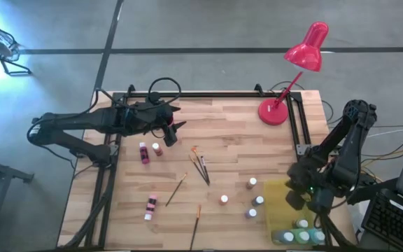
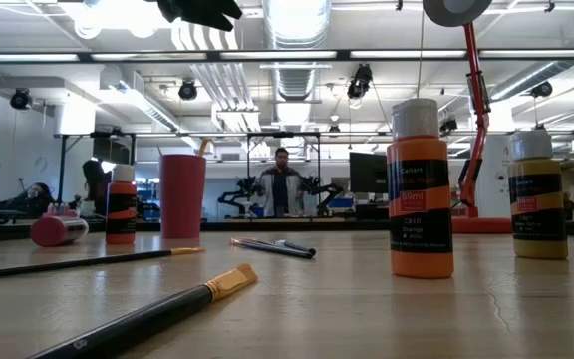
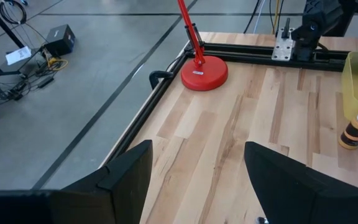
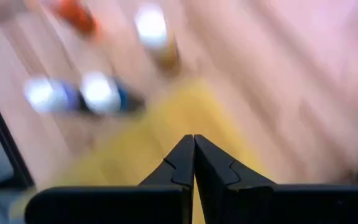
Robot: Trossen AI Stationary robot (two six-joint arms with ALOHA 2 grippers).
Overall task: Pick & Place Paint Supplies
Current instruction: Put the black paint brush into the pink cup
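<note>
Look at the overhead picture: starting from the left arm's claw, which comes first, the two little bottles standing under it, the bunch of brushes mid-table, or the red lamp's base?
From the left gripper, open above the table's far left part:
1. The two small bottles, just toward the near edge.
2. The bunch of brushes, mid-table.
3. The lamp's base, far right corner.

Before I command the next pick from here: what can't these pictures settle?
- Bottles in the yellow tray: the high view cuts them at the bottom edge; the right wrist view is blurred, so count and colours are unclear.
- Paintbrushes: too thin in the high view to tell whether they overlap.
- Left end effector: its wrist view shows nothing between the fingers, only table beyond.
</note>
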